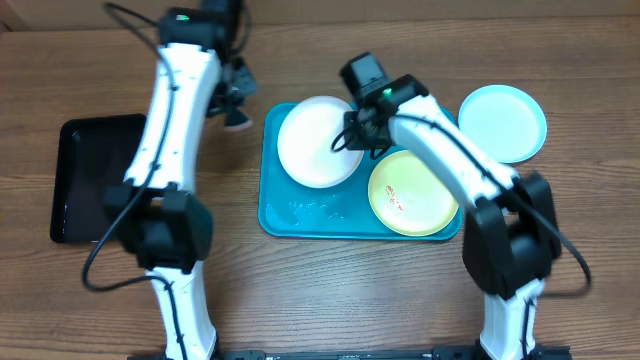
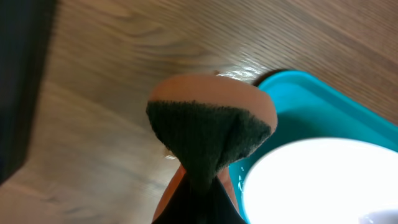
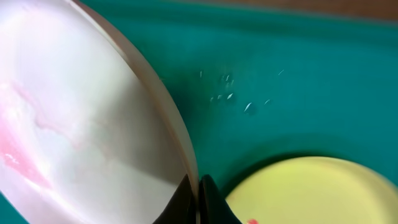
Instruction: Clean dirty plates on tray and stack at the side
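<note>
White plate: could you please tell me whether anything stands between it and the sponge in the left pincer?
Only the tray's low rim does. The sponge, pinched in the left pincer, hangs over the table outside the tray corner; only that low rim separates it from the white plate, gripped by the right pincer.

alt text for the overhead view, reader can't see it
A turquoise tray on a wooden table holds a white plate and a yellow-green plate; a pale aqua plate sits on the table to its right. The right gripper pinches the white plate's edge, the left gripper holds a sponge beside the tray; a black tray lies far left.
</note>
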Controlling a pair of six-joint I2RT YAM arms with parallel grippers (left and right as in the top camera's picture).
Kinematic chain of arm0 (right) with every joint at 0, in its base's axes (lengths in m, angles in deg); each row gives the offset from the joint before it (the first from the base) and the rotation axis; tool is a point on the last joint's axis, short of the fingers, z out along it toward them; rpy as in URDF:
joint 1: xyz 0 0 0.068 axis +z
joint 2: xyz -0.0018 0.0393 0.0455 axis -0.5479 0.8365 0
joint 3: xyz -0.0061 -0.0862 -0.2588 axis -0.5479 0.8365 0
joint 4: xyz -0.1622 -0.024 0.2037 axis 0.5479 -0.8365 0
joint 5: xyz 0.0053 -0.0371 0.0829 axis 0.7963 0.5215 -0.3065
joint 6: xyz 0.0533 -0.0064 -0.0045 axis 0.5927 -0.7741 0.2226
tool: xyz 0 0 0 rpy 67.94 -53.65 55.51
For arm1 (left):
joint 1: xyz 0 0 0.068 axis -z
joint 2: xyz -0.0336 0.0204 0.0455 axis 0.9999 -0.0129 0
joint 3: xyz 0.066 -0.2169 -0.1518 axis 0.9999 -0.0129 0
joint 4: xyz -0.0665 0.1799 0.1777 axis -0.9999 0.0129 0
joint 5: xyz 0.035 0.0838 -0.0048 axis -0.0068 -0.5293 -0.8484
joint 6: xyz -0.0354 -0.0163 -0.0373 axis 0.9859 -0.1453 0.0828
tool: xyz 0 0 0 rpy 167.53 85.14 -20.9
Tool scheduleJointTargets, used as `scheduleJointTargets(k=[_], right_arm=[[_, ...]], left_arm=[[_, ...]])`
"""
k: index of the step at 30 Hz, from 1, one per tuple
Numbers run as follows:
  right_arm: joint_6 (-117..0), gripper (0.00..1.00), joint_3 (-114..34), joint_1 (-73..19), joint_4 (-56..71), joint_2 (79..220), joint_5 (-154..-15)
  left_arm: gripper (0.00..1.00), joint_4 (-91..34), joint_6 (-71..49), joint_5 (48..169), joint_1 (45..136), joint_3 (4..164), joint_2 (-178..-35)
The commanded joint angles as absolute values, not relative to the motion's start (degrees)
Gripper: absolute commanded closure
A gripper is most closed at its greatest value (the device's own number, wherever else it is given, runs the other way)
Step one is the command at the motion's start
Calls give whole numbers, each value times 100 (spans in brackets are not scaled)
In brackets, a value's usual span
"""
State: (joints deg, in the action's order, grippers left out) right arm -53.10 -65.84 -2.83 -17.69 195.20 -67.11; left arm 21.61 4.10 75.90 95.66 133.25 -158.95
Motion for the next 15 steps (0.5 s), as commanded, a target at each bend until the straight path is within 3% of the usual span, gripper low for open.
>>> scheduleJointTargets(k=[1,5,9,15], right_arm=[[-5347,96,-6761,427,-1762,18832,-4202],[-5503,96,-6761,1229,-1727,18611,-2067],[-6530,96,-6761,1831,-1522,18604,-519],[-8053,96,-6761,2292,-973,18604,410]], left_arm=[[96,2423,190,7767,9085,13463,-15648],[96,2694,100,7763,8549,13384,-15661],[96,2740,67,7765,8058,13365,-15661],[96,2821,69,7771,7585,13365,-15661]])
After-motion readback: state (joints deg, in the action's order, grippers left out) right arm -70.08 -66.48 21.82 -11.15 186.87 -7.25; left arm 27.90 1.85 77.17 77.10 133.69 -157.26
